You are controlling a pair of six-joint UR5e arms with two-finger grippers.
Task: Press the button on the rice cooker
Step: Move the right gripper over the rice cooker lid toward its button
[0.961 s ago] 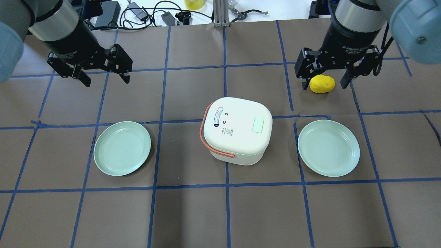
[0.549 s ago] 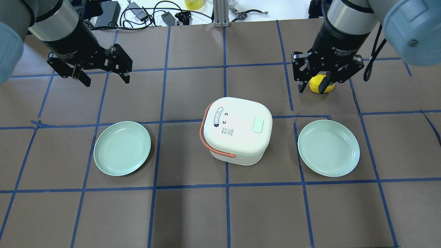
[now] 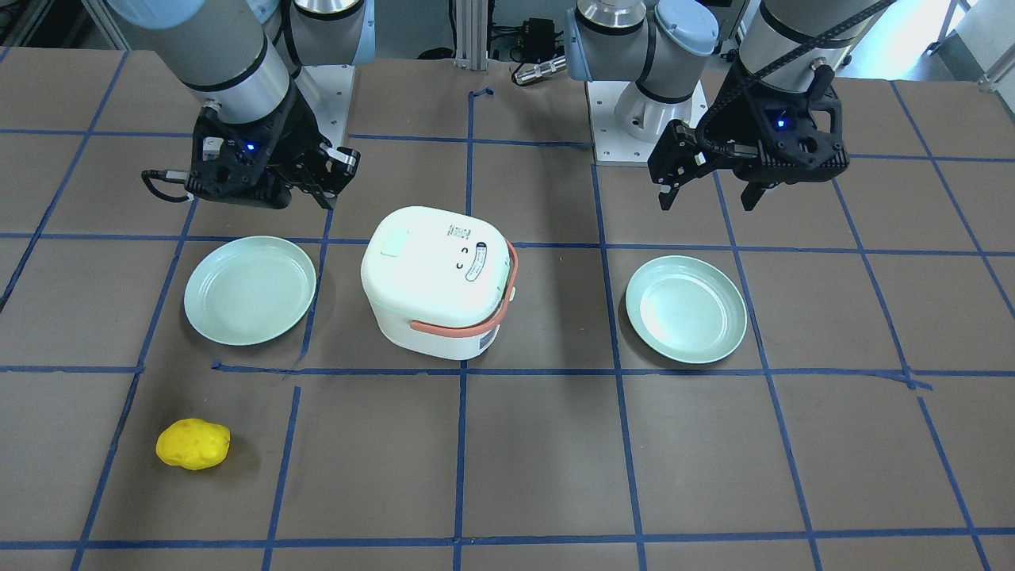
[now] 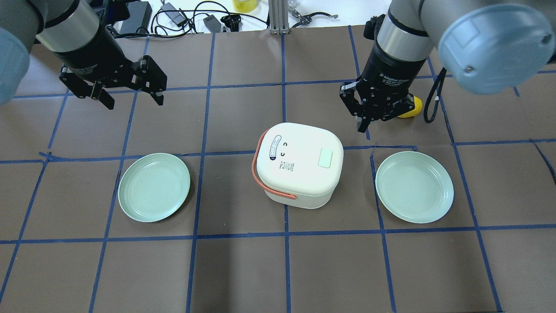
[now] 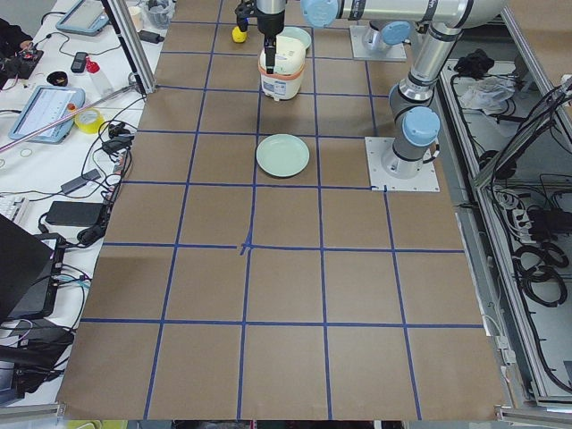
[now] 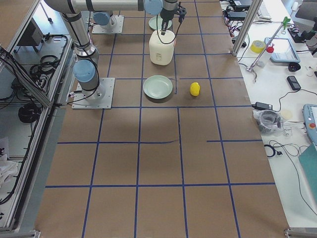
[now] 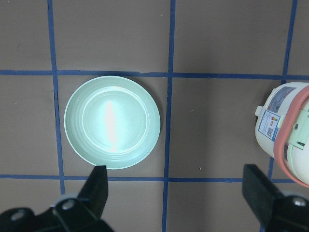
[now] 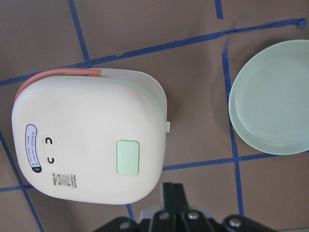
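The white rice cooker [image 4: 297, 163] with a salmon handle stands at the table's middle; its pale green button [image 4: 325, 157] is on the lid's right side. It also shows in the front view [image 3: 436, 274] and the right wrist view [image 8: 91, 140], with the button [image 8: 128, 157] just ahead of the fingertips. My right gripper [image 4: 361, 124] is shut and empty, hovering beside the cooker's far right corner without touching it. My left gripper [image 4: 134, 102] is open and empty at the far left; it also shows in the front view [image 3: 706, 202].
Two pale green plates lie either side of the cooker, left [image 4: 154, 187] and right [image 4: 415, 187]. A yellow lemon-like object [image 4: 412, 106] lies behind my right gripper, partly hidden. Cables and small items line the far table edge.
My right gripper has shut and moved left and nearer, away from the yellow object toward the cooker's far right corner. The left arm has not moved.
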